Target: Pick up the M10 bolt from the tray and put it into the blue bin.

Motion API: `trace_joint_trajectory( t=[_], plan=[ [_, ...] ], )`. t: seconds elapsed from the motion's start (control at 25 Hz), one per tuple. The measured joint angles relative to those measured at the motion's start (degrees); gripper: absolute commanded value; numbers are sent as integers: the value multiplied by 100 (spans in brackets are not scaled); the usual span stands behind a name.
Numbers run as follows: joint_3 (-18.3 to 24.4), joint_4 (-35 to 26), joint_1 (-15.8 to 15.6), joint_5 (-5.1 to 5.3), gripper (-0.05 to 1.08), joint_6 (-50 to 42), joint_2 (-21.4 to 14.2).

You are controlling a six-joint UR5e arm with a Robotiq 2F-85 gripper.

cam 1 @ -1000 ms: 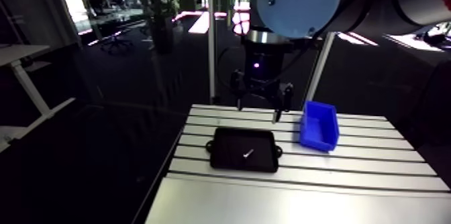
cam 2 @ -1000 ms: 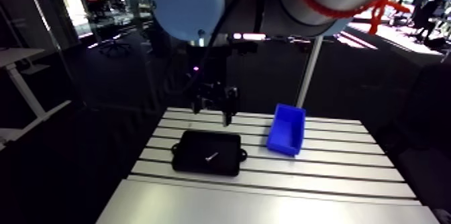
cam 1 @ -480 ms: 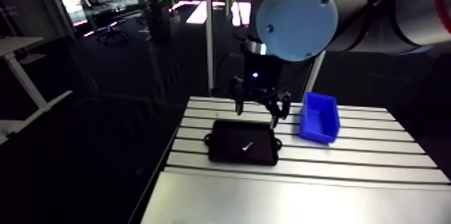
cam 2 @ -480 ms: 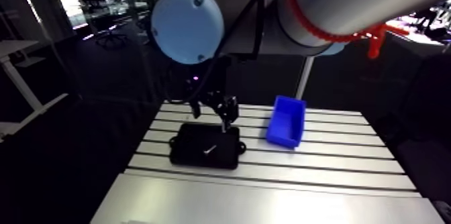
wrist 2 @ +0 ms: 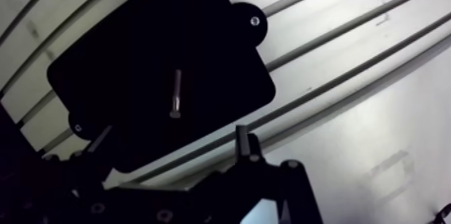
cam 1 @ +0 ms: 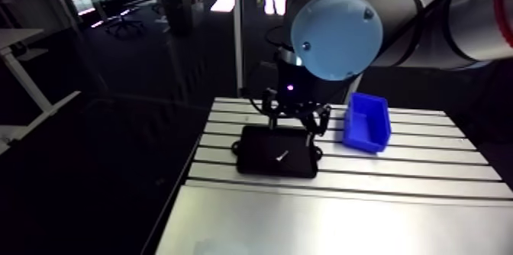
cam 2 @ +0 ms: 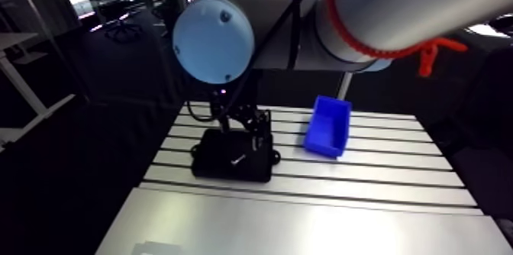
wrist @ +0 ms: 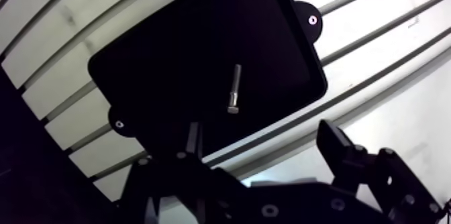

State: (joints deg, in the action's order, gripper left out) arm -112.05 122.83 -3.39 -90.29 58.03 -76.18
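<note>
Wrist view: one bolt (wrist: 234, 89), one tray (wrist: 154, 72) | arm view: one blue bin (cam 1: 366, 123)

An M10 bolt (wrist: 234, 89) of bare metal, dull silver, lies on a matt black tray (wrist: 168, 66) that looks like moulded plastic, with a small bright screw (wrist: 313, 20) in its tab. The bench (cam 1: 343, 220) is pale aluminium, smooth between its dark slots and softly reflective. The blue bin (cam 1: 366, 123) looks like smooth plastic with a slight gloss. The jaws are black and matt, dotted with screw heads. The arm's light-blue joint cap (cam 1: 336, 37) is smooth, with a soft sheen.
</note>
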Motion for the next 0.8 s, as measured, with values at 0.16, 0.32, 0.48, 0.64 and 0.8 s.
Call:
trace_joint_trajectory(
  t=[0.16,0.32,0.48,0.64,0.8],
  plan=[
    [-14,126,2,-8,18,1,116],
    [-19,213,2,-13,23,1,207],
    [-18,253,0,-12,28,-3,282],
    [-16,278,-3,-11,30,-1,356],
    [-23,424,-3,-21,32,8,472]
  ],
)
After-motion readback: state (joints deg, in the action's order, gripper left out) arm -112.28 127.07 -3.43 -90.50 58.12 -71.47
